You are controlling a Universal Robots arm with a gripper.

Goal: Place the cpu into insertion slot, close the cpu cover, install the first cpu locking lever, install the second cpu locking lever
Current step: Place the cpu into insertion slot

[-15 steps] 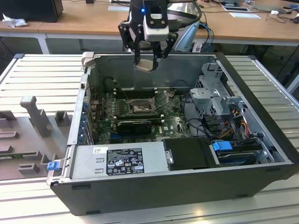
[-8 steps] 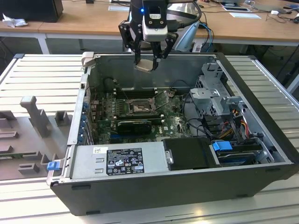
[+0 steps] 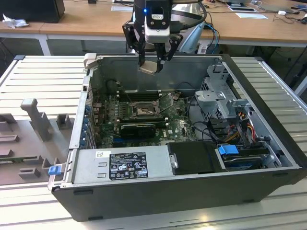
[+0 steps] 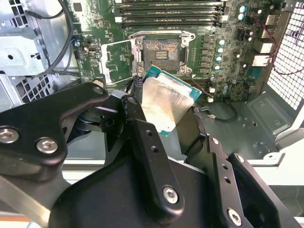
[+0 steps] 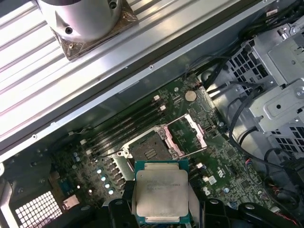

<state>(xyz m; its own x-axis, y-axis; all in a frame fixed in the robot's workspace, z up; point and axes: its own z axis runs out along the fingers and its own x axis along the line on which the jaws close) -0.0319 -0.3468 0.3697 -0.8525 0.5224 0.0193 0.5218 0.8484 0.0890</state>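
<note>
The claw (image 3: 152, 64) hangs above the open computer case (image 3: 158, 191), over its far wall in the exterior view, and holds the cpu (image 3: 149, 68) with its fingers wide apart. Its black fingers (image 4: 142, 135) press on two opposite edges of the chip. In the second wrist view the cpu (image 4: 166, 107) is tilted, its dull silver top and a strip of green edge showing between the fingers. In the first wrist view the cpu (image 5: 160, 190) sits square in the grip with its metal top facing the camera. It is held in the air, well apart from the motherboard (image 3: 180, 125) below. The insertion slot (image 4: 161, 50) lies bare, its pin field uncovered, next to the long memory slots (image 4: 168, 12). The cpu cover (image 4: 116, 61) is swung open and stands beside the slot, its window clear of the socket. The case rests on a ribbed metal tabletop (image 3: 43, 81).
</note>
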